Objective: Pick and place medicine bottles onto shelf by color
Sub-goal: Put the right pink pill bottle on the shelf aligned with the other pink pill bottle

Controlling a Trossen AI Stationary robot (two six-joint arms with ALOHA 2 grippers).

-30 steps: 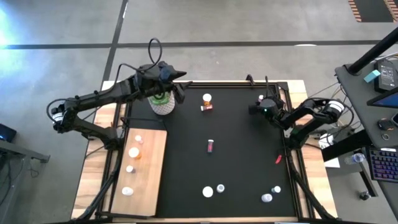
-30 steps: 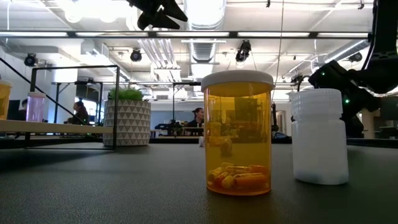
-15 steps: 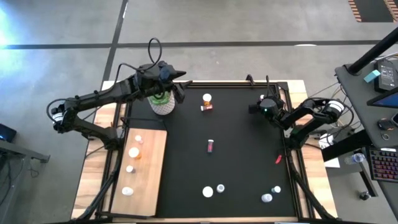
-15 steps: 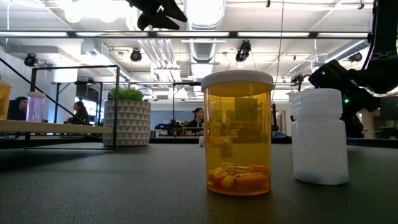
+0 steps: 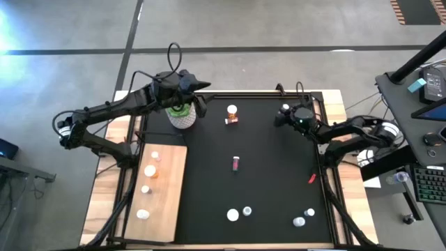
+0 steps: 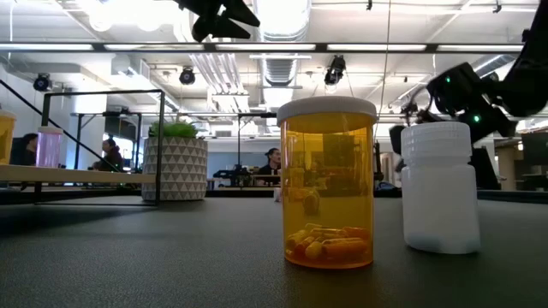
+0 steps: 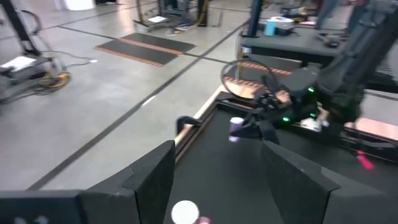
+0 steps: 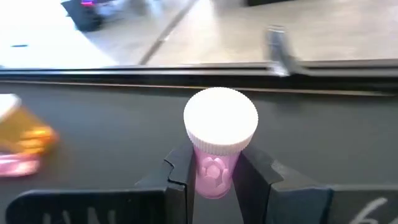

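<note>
Near the mat's far right corner, the right gripper (image 8: 214, 177), clamped on a pink bottle (image 8: 219, 140), had barely moved it, while the left gripper (image 7: 214, 180) hung open, empty.

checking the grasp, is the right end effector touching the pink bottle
Touching. The right wrist view shows the right end effector with both fingers pressed against the sides of the pink bottle, no gap either side.
</note>
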